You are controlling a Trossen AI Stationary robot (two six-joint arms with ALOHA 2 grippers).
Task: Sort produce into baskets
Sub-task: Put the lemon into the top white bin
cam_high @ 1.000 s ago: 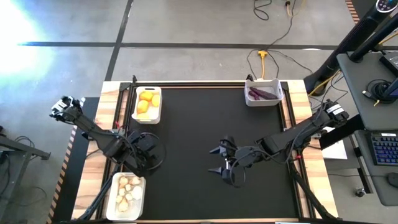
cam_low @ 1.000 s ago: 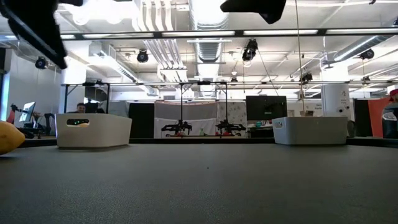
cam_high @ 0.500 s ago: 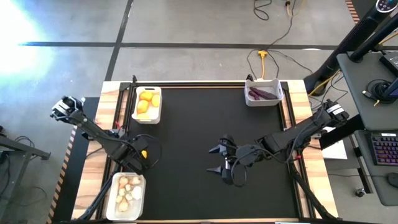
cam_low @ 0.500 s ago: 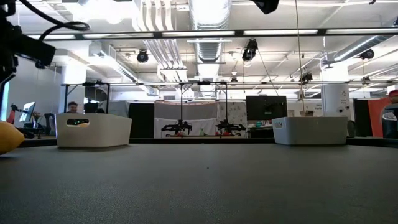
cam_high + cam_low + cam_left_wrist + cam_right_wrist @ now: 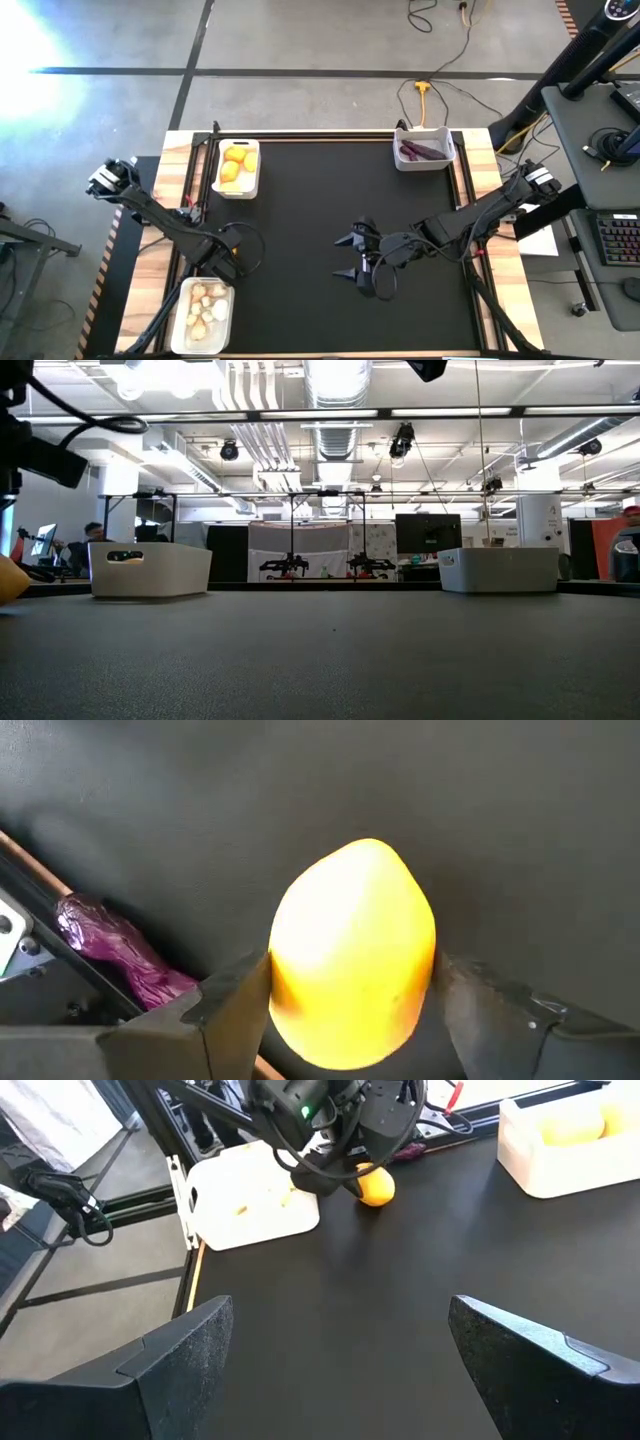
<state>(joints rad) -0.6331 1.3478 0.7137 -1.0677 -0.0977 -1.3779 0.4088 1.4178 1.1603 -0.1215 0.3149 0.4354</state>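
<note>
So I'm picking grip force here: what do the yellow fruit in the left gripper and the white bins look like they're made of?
The yellow fruit, between the left gripper's fingers, looks smooth and slightly glossy, with faint pores; whether it is real peel or moulded plastic cannot be told. The bins, like the one with yellow fruit, look like matte white moulded plastic: rounded corners, thin even walls, a handle slot showing in the low view.

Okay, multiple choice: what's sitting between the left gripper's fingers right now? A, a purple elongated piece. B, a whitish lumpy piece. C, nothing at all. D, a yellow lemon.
D: the left wrist view shows the yellow lemon between the left gripper's two dark fingers, just above the black mat; the right wrist view shows the same fruit under that gripper.
</note>
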